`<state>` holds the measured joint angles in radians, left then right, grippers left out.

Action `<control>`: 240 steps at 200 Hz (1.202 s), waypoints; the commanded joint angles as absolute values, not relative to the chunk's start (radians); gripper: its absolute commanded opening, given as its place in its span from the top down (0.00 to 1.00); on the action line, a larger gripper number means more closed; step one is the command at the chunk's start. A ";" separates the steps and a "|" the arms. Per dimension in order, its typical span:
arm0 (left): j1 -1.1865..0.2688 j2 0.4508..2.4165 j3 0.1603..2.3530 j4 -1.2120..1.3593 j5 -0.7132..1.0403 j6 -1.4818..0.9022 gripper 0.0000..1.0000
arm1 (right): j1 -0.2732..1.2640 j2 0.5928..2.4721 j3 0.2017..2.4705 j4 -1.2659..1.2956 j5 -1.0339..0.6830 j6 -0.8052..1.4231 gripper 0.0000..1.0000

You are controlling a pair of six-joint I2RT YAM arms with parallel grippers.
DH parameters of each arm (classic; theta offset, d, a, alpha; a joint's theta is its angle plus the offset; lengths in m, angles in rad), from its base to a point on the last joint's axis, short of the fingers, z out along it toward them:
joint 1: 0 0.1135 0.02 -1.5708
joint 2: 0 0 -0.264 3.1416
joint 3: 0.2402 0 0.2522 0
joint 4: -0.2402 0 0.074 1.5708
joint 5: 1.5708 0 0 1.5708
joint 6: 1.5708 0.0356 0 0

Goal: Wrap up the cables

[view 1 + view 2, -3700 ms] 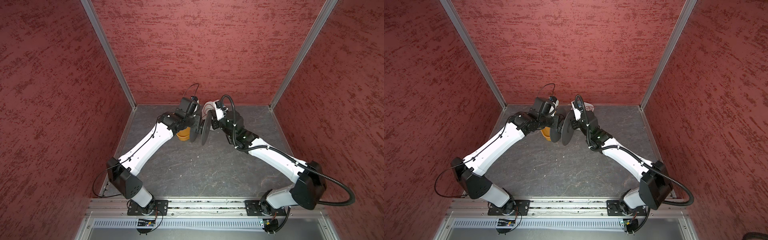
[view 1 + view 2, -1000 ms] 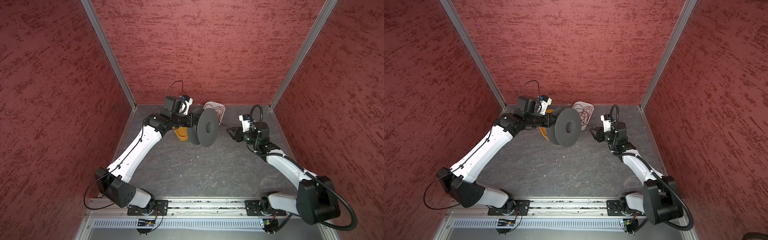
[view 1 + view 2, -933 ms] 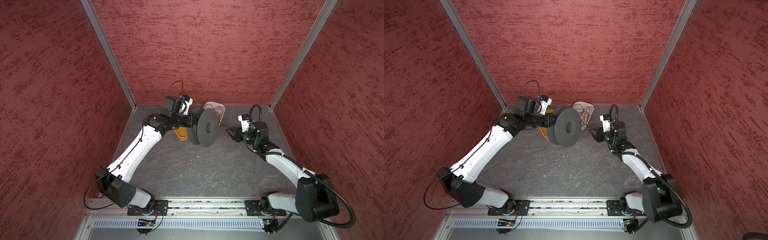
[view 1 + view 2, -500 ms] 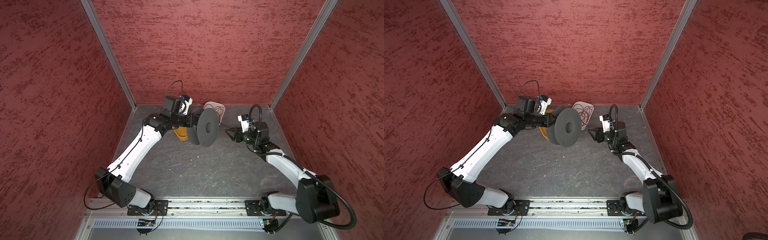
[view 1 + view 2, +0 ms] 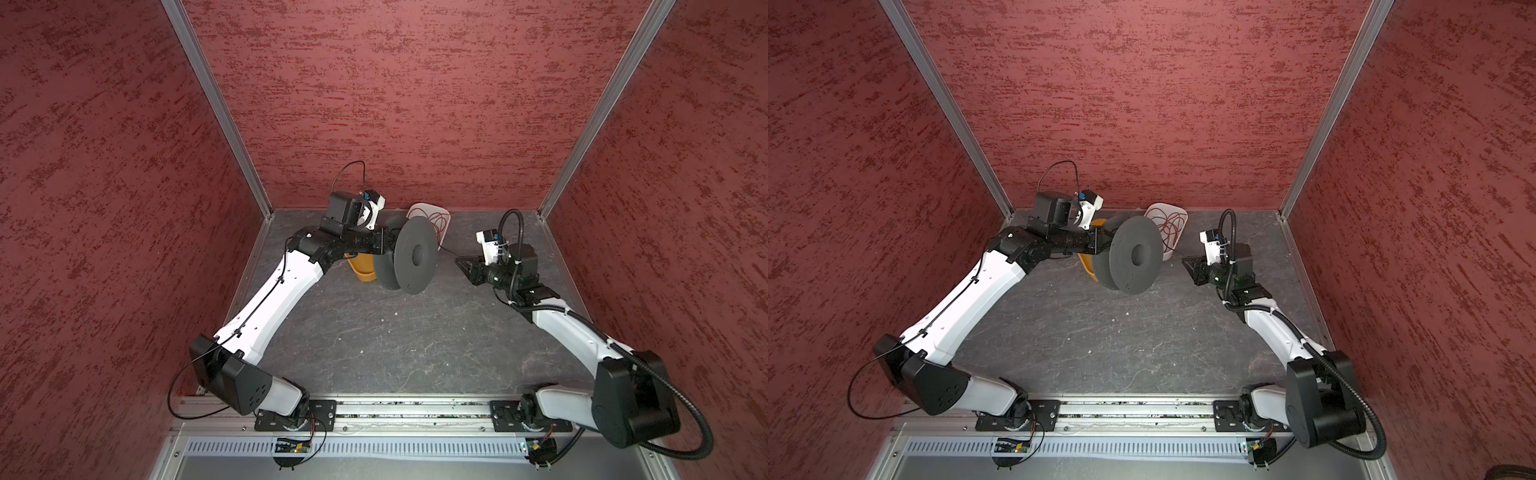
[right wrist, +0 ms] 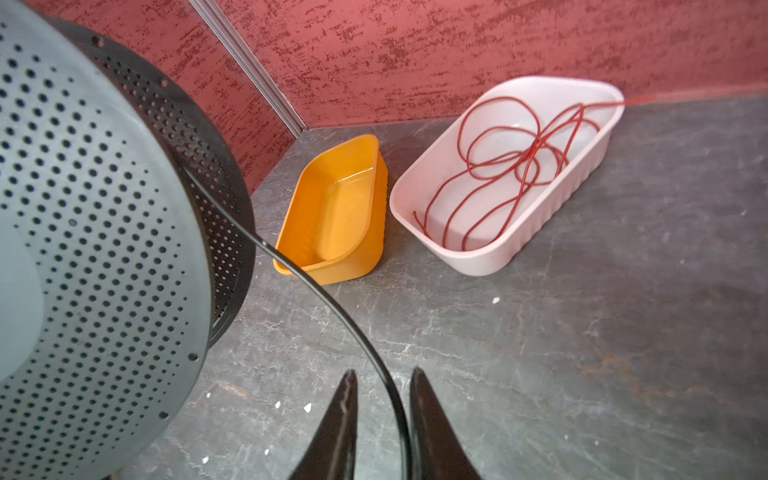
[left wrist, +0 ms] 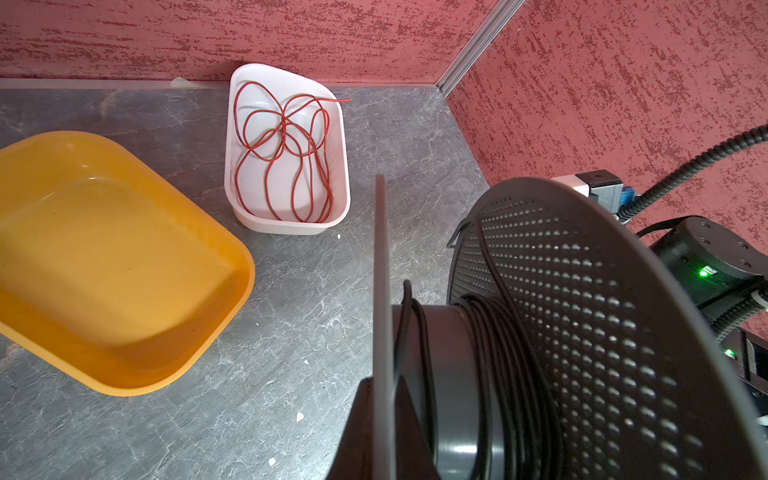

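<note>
Your black wire [image 6: 316, 286] arcs from the gray spool's [image 5: 415, 255] rim into the right gripper [image 6: 382, 374]. Only the right wrist view shows this clearly: the fingers stand narrowly apart, and the wire runs through the gap beside one finger, unpinched. Only the left wrist view shows the wire's turns wound on the hub. Your left gripper [image 5: 1100, 246] is clamped on a spool flange, holding the spool above the table's [image 5: 395, 340] far middle. Near the far edge sit a yellow tray [image 7: 232, 299] and a white tray [image 7: 286, 226] holding red wire [image 7: 282, 149].

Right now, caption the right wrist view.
Black cable arcs from the grey spool, between the jaws of the right gripper.
</note>
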<state>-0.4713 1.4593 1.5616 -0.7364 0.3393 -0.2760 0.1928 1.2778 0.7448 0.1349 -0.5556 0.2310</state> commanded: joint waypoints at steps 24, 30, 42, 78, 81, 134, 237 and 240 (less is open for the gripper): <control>-0.444 1.454 1.562 -0.649 0.415 -0.319 1.00 | 0.192 1.261 0.766 0.140 -0.518 0.243 1.00; -0.434 1.456 1.555 -0.633 0.431 -0.334 1.00 | 0.191 1.261 0.760 0.148 -0.517 0.251 1.00; -0.415 1.459 1.538 -0.600 0.461 -0.369 1.00 | 0.194 1.260 0.731 0.183 -0.520 0.278 1.00; -0.393 1.494 1.508 -0.493 0.520 -0.468 1.00 | 0.249 1.261 0.656 0.261 -0.483 0.321 1.00; -0.393 1.497 1.506 -0.486 0.520 -0.478 1.00 | 0.259 1.261 0.654 0.260 -0.476 0.319 1.00; -0.379 1.562 1.463 -0.333 0.489 -0.656 1.00 | 0.438 1.248 0.651 0.237 -0.319 0.306 1.00; -0.445 1.635 1.351 -0.087 0.420 -0.800 1.00 | 0.651 1.245 0.574 0.650 -0.185 0.487 1.00; -0.448 1.635 1.348 -0.084 0.416 -0.801 1.00 | 0.652 1.246 0.574 0.661 -0.186 0.491 1.00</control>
<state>-0.4255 1.6444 1.3514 -0.2283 0.4099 -0.7578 0.6411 1.2572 0.5930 0.4671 -0.2234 0.4145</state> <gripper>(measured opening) 0.089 0.056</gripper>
